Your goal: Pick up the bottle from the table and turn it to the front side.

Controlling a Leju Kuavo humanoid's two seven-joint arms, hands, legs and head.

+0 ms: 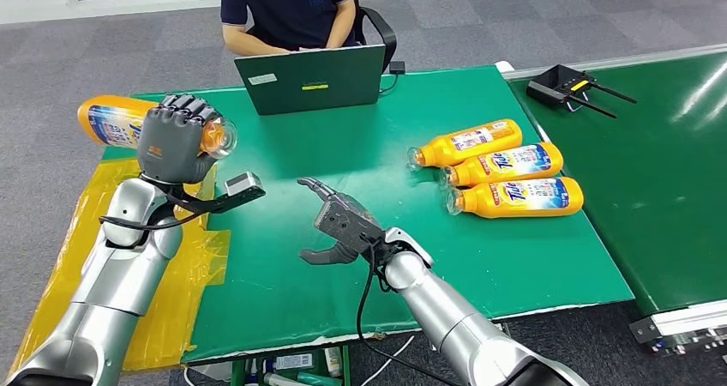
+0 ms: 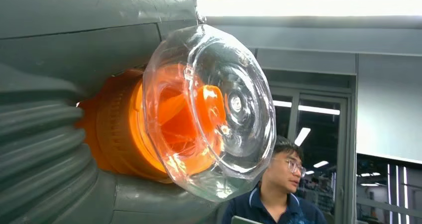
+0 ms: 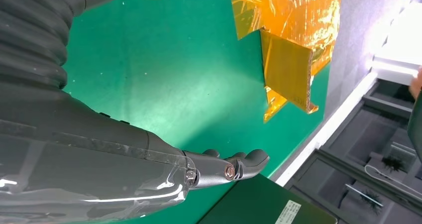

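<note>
My left hand point(image 1: 176, 137) grips an orange bottle point(image 1: 111, 120) lying sideways, lifted above the table's left edge. Its clear cap point(image 1: 219, 137) points right, past my fingers. In the left wrist view the clear cap point(image 2: 209, 112) over the orange neck sticks out of my left hand point(image 2: 59, 149). My right hand point(image 1: 343, 223) hovers over the middle of the green table point(image 1: 283, 266), fingers spread and holding nothing. The right wrist view shows my right hand point(image 3: 99, 149) stretched flat above the green table point(image 3: 164, 64).
Three more orange bottles point(image 1: 501, 173) lie side by side at the table's right. A person point(image 1: 287, 9) sits behind an open laptop point(image 1: 310, 79) at the far edge. Yellow plastic sheeting point(image 1: 51, 266) hangs off the left side. A black controller point(image 1: 561, 86) lies on the adjoining green surface.
</note>
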